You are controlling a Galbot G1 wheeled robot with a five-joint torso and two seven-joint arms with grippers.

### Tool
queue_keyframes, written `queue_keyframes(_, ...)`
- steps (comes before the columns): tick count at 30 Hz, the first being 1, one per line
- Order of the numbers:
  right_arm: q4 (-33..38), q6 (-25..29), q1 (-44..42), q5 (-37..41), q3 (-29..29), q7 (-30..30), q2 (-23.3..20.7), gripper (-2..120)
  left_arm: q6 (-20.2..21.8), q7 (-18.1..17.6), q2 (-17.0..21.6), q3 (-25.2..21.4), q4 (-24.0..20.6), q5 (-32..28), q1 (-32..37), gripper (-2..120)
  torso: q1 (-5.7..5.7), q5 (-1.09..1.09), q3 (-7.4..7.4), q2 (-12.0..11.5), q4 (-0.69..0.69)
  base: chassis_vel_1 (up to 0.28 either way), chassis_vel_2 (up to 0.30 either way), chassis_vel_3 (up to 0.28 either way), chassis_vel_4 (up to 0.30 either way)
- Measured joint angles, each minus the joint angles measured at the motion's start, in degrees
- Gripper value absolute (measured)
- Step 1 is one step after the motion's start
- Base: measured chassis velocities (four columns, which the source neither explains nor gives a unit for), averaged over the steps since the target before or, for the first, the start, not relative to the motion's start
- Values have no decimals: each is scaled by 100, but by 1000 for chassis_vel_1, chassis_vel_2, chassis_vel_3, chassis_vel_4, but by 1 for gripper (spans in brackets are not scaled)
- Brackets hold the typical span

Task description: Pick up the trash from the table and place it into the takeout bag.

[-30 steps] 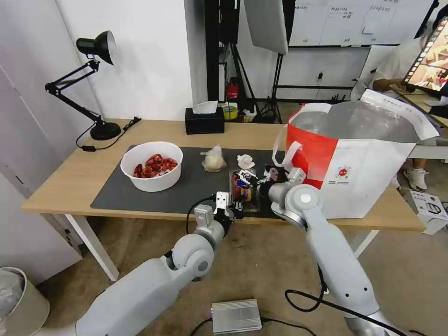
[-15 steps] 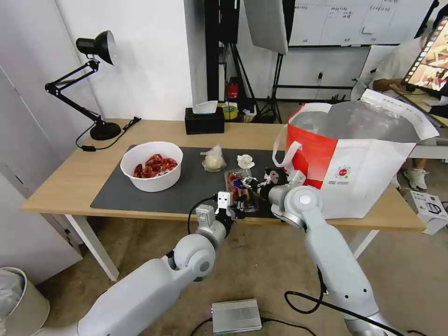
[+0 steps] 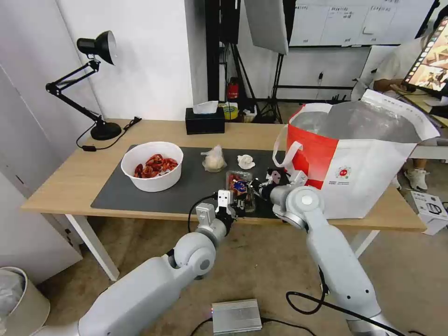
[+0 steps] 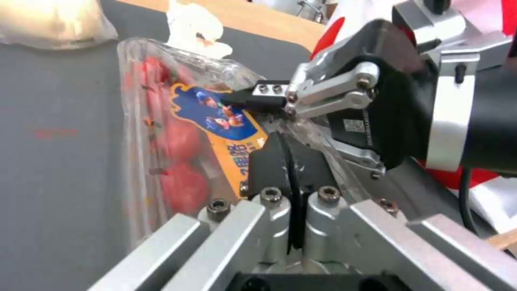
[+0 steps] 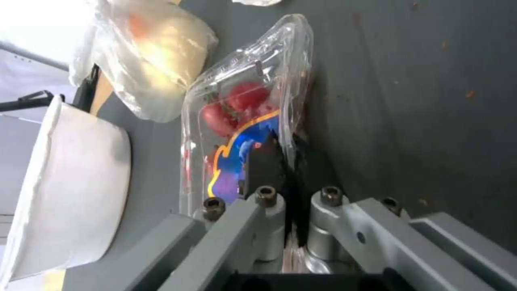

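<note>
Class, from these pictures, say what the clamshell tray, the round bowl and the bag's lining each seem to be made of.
Clamshell tray: thin clear plastic, glossy; the red contents show through.
Round bowl: opaque white with a matte look, plastic or coated paper; hard to say which.
Takeout bag lining: silver foil-like film that reflects light.

Partly legible text on the clamshell tray [image 4: 177, 133] label, none on the takeout bag [image 3: 359, 172] logo.

My two arms are smooth light grey tubes with round joint housings, the right one capped by a paler disc, the left one by a darker grey disc. A black cable loops out by the left gripper [image 3: 232, 208], and another trails from the right arm's base. Each wrist carries brushed aluminium linkage bars fixed with hex-socket screws, black finger pads, and the right gripper [image 4: 253, 97] bears a small QR label
</note>
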Motion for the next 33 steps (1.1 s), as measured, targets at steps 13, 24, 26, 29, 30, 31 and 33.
queue_keyframes(13, 21, 18, -10, -15, 7, -10, 17, 0, -120, 88, 477, -597, -530, -27, 511, 0, 0, 0, 1, 0, 0, 0, 0, 0, 0)
queue_keyframes(24, 156, 19, -4, -12, 17, -31, 60, 0, -150, 191, 719, -1252, -904, 49, 1174, 0, 1, 0, 1, 0, 0, 0, 0, 0, 0)
queue_keyframes(26, 171, 21, -4, -11, 21, -33, 67, 0, -155, 208, 731, -1365, -955, 74, 1280, 0, 1, 0, 1, 0, 0, 0, 0, 0, 0)
queue_keyframes(29, 216, 24, -5, -11, 36, -40, 62, 0, -159, 260, 743, -1606, -1051, 144, 1520, 0, 1, 0, 1, 0, 0, 0, 0, 0, 0)
queue_keyframes(30, 242, 26, -7, -10, 43, -43, 53, 0, -162, 279, 755, -1702, -1094, 175, 1612, 0, 1, 0, 1, 0, 0, 0, 0, 0, 0)
queue_keyframes(31, 274, 27, -7, -6, 50, -45, 41, 0, -163, 295, 774, -1804, -1154, 207, 1726, 0, 1, 0, 1, -1, 0, 0, 0, 0, 0)
queue_keyframes(33, 308, 29, -7, 0, 63, -50, 29, 0, -162, 317, 790, -1902, -1213, 229, 1825, 0, 0, -1, 1, 0, 0, 0, 0, 0, 0)
